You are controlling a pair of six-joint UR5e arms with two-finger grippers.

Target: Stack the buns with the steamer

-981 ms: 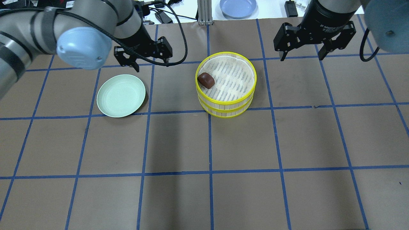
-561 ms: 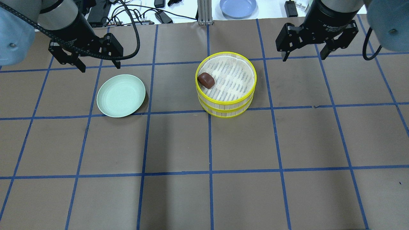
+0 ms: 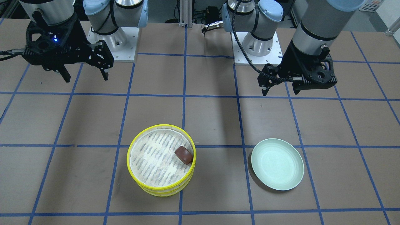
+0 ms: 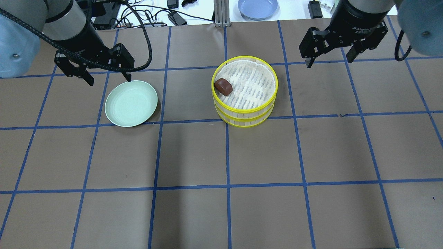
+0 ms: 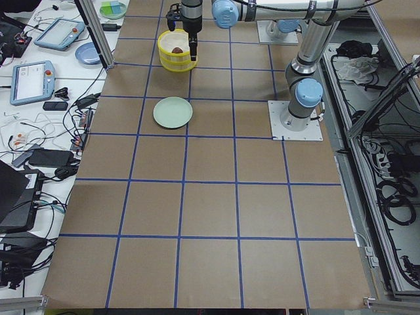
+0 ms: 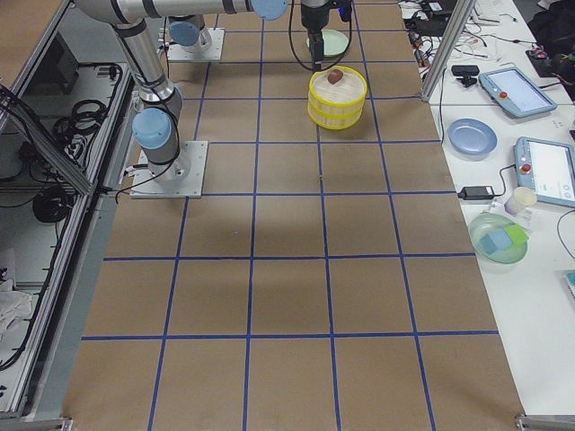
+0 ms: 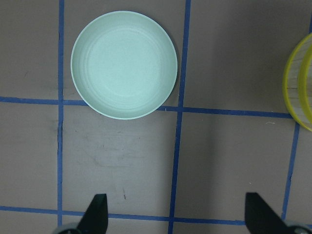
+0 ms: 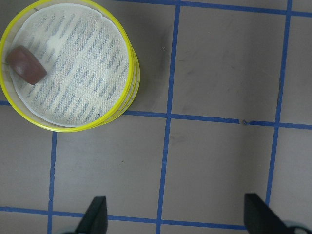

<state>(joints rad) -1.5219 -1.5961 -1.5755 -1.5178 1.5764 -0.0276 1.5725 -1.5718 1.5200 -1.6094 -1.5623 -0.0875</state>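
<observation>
The steamer (image 4: pixel 245 117) stands as two stacked yellow-rimmed tiers at the table's middle back; it also shows in the front view (image 3: pixel 128 161) and the right wrist view (image 8: pixel 132 68). The dark reddish-brown bun (image 4: pixel 223 86) lies on the top tier's cloth by the rim (image 3: pixel 183 155) (image 8: pixel 26 65). The cream-white bun is hidden. My left gripper (image 4: pixel 109 80) is open and empty, hovering high, just short of the near edge of the pale green plate (image 4: pixel 131 103). My right gripper (image 4: pixel 328 61) is open and empty, high to the steamer's right.
The green plate (image 7: pixel 124 64) is empty. A blue plate (image 4: pixel 258 7) and cables lie on the white bench beyond the table's far edge. Blue tape lines grid the brown table surface.
My left gripper swung from beside the steamer far to the left, then came back a little toward me. The right gripper barely moved. Steamer and bun are unmoved.
</observation>
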